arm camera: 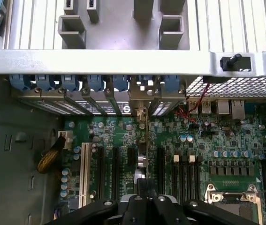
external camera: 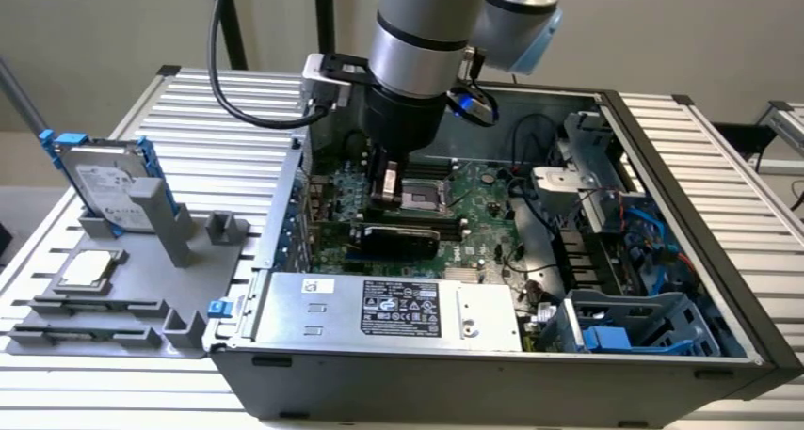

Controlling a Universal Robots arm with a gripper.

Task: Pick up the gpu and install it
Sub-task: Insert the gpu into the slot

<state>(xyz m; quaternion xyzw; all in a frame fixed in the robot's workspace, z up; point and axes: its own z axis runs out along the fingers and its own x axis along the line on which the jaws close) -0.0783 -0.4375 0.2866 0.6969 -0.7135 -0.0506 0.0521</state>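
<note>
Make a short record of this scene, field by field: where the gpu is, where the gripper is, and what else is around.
gpu: on edge over the motherboard, among the expansion slots, inside the open computer case
gripper: down inside the case, right above the gpu
hard drive: upright in its blue frame on a grey holder, outside the case at the exterior view's left
power supply: along the case's near wall
</note>
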